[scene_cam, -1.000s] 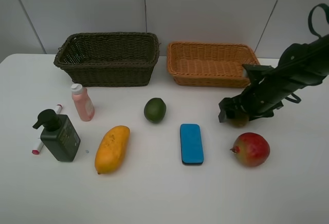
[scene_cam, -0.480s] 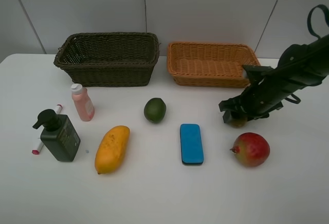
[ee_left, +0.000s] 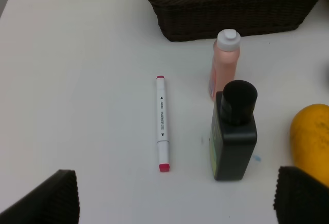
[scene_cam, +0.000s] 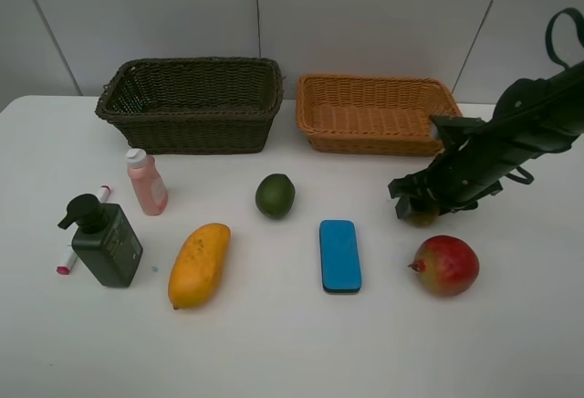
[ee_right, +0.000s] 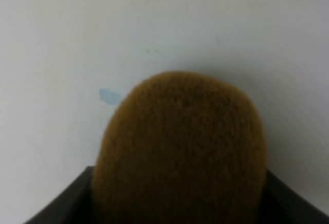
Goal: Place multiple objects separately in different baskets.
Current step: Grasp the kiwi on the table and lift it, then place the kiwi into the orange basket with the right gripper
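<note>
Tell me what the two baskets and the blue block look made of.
Dark basket: matte woven wicker-like strands, open weave visible. Orange basket: same weave, tan, possibly plastic. Blue block: smooth blue top, likely plastic or foam, over a dark base.

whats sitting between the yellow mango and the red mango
The blue eraser block lies between the yellow mango and the red mango, apart from both; the exterior high view shows it.

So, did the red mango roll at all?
No. The red mango sits just as far right of the blue eraser as before.
</note>
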`<state>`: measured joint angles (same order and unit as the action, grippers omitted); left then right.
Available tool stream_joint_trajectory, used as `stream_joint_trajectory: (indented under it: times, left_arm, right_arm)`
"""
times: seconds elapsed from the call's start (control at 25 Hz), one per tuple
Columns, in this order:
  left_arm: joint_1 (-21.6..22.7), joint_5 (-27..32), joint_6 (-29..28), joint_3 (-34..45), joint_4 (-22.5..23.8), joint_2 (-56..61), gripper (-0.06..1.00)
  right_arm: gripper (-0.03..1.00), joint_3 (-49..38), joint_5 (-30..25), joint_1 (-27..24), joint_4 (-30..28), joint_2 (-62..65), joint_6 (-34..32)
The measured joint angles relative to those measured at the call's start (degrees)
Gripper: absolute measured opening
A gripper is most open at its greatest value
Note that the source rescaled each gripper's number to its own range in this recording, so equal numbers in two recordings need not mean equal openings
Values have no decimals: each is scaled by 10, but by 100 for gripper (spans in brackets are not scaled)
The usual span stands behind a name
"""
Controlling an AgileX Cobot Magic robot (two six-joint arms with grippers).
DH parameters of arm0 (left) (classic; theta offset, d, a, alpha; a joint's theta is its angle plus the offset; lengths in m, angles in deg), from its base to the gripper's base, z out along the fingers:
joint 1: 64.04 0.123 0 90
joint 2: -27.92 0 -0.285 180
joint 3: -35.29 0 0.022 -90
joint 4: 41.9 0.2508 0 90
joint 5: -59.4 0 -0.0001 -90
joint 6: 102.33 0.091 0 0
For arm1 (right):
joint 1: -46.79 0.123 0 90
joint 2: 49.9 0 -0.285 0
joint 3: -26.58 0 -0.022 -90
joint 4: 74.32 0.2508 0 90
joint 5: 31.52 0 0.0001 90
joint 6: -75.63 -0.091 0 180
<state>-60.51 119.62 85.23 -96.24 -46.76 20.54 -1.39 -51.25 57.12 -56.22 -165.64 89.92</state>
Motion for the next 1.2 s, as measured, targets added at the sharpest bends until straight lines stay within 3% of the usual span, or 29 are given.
stream_joint_trajectory:
  times: [0.4,0.92,1.2]
  left_arm:
    - [0,0,0,0,0,0,100]
    - [0,0,0,0,0,0,100]
    - [0,0,0,0,0,0,100]
  right_arm:
    - [13,0,-5,0,0,5,0]
    - [13,0,-33,0,0,115,0]
    - [13,60,-61,0,0,125,0]
